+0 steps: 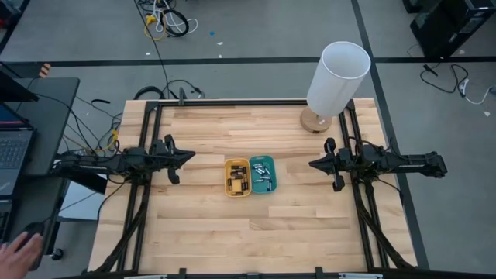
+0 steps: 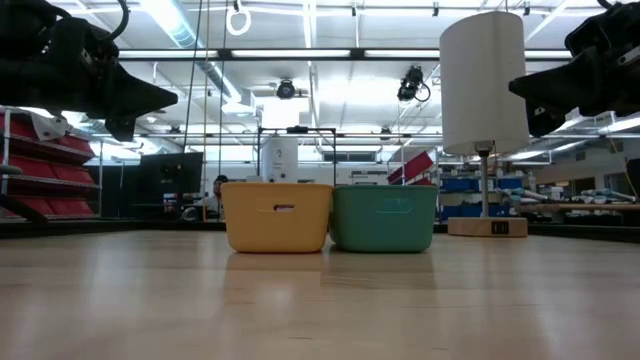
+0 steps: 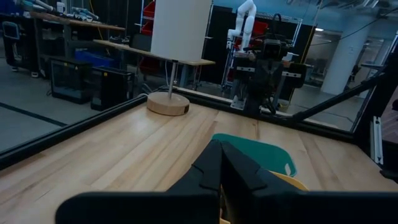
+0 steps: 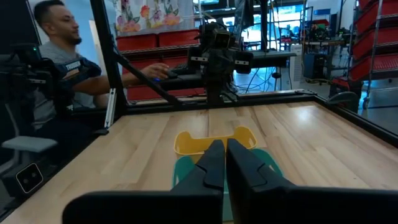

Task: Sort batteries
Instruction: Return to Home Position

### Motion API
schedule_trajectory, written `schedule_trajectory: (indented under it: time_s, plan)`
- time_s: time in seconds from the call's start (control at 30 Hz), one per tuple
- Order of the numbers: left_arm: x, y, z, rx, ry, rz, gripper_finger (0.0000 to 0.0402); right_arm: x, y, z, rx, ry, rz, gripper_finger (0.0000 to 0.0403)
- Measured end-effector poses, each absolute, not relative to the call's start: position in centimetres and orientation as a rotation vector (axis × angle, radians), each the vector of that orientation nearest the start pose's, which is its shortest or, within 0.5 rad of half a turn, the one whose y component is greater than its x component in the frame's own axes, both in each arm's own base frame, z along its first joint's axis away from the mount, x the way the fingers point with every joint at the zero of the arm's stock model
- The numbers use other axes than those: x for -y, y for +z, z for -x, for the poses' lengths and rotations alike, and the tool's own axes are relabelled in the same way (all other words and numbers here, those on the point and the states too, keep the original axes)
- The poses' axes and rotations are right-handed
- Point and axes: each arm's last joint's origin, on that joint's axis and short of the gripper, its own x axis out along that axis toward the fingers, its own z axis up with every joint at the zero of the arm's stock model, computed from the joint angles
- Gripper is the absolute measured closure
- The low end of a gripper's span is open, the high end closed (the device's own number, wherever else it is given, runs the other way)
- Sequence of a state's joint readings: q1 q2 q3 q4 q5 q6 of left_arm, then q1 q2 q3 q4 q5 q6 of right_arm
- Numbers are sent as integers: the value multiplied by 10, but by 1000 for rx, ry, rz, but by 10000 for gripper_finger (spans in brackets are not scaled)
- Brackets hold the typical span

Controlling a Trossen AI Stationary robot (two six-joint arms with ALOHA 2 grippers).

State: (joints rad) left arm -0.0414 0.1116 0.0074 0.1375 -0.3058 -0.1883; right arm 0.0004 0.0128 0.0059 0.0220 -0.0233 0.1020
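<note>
A yellow tray point(image 1: 237, 177) and a teal tray point(image 1: 262, 174) stand side by side at the table's middle, each holding several small batteries point(image 1: 262, 177). In the low view the yellow tray point(image 2: 277, 215) and the teal tray point(image 2: 384, 216) rest on their bases. My left gripper point(image 1: 191, 156) hovers shut above the table at the left, pointing level toward the trays. My right gripper point(image 1: 312, 163) hovers shut at the right, pointing level toward them. The shut fingers of each show in the wrist views, left gripper point(image 3: 219, 165) and right gripper point(image 4: 225, 163), with nothing between them.
A white table lamp point(image 1: 335, 80) on a round wooden base stands at the table's far right corner. A black frame point(image 1: 232, 101) runs along the table's edges. A person point(image 4: 59, 56) sits beyond the left edge, with a hand point(image 1: 19, 249) at near left.
</note>
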Motion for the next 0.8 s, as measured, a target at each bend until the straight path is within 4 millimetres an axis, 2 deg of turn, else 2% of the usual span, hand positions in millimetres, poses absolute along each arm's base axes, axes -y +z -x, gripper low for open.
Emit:
schedule_trajectory:
  time_s: [0.8]
  plan:
    - [-4,170,-103,58,261,193,389,-1,167,-98,14,25,-102,402]
